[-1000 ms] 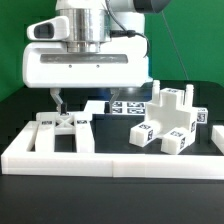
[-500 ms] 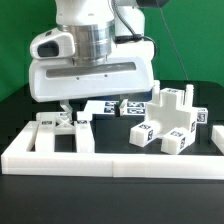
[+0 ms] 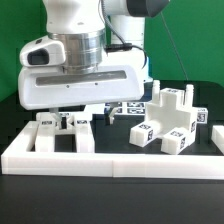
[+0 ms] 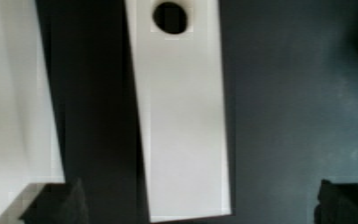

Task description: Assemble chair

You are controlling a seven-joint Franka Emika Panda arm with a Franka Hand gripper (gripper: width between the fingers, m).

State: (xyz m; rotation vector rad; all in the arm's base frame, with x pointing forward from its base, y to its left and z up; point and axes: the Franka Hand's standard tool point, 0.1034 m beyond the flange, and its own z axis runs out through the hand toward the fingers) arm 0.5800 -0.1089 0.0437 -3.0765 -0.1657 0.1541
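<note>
My pincer [image 3: 85, 114] hangs wide open, empty, above the chair frame [image 3: 58, 136] by the border rail [image 3: 110, 160]. 1 risk: off-centre descent, fingertip knocks frame askew.

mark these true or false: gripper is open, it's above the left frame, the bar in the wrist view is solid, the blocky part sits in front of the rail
1. The gripper is open and holds nothing. True.
2. The gripper hangs above the frame at the exterior view's left. True.
3. The bar in the wrist view is solid, with no hole. False: it has a dark oval hole near one end.
4. The blocky part sits in front of the rail. False: it stands behind the rail, at the exterior view's right.
</note>
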